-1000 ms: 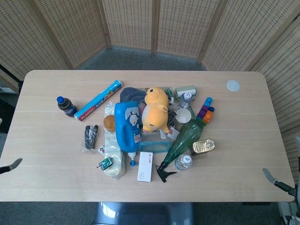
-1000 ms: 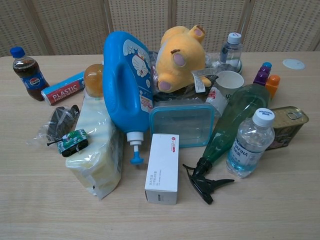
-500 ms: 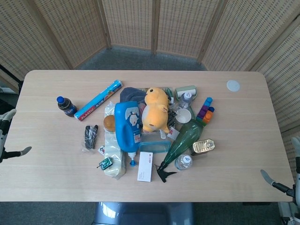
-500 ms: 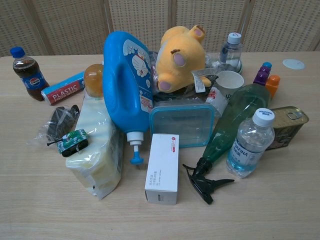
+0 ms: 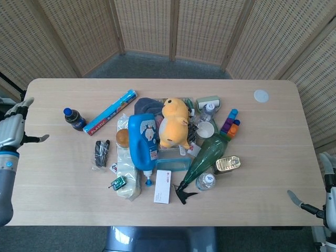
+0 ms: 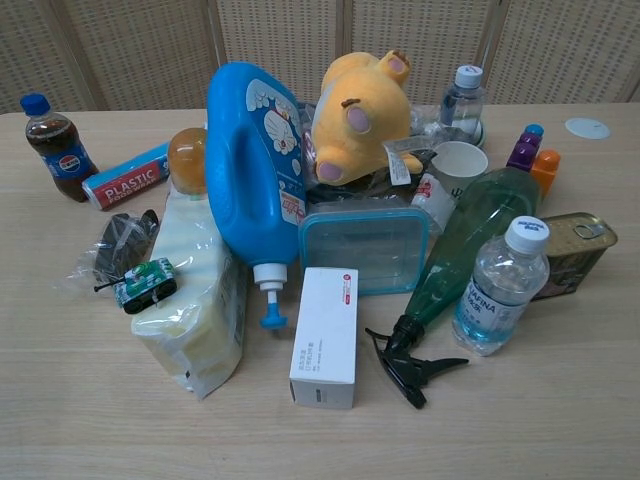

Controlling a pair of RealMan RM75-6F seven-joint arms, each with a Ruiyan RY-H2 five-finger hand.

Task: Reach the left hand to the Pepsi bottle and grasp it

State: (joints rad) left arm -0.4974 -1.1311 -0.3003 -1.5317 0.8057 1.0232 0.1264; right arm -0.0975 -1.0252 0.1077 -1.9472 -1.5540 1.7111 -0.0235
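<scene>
The Pepsi bottle (image 5: 75, 119) (image 6: 57, 148), small with a blue cap and dark cola, stands upright near the table's far left. My left hand (image 5: 14, 127) hovers at the left table edge, well to the left of the bottle, fingers spread and holding nothing. Only a sliver of my right hand (image 5: 321, 205) shows at the lower right corner of the head view, at the table's right edge; one grey finger reaches in over the tabletop. Neither hand shows in the chest view.
A blue plastic-wrap roll (image 5: 110, 112) lies just right of the bottle. A black bagged item (image 5: 100, 153) and a toy tank (image 5: 117, 182) lie below it. A central pile holds a blue Doraemon bottle (image 5: 143, 142), yellow plush (image 5: 175, 123), green spray bottle (image 5: 205, 158) and tin can (image 5: 228, 164).
My left hand has moved from the lower left edge along the table's left side, closer to the Pepsi bottle's level. The right hand barely shifted.
</scene>
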